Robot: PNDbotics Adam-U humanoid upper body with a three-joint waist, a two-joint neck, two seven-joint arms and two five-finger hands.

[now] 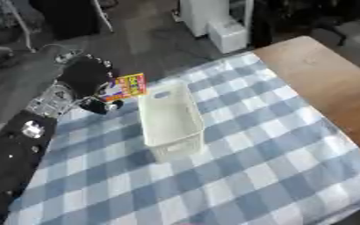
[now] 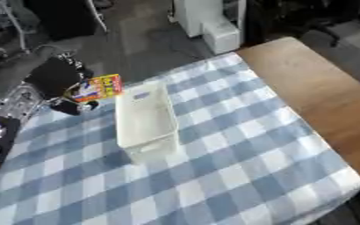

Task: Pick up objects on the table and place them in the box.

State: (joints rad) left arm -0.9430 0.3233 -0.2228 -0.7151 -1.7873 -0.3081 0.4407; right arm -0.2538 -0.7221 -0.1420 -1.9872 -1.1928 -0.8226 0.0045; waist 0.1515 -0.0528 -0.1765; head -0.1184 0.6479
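Checked cloth (image 1: 237, 176) bears a ribbed white box (image 1: 170, 121); left robot hand (image 1: 87, 79) pinches a glossy colourful packet (image 1: 125, 86).

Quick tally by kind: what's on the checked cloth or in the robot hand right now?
White plastic box: 1, on the blue-checked tablecloth
Colourful packet: 1, held by the left robot hand beside the box
Total: 2
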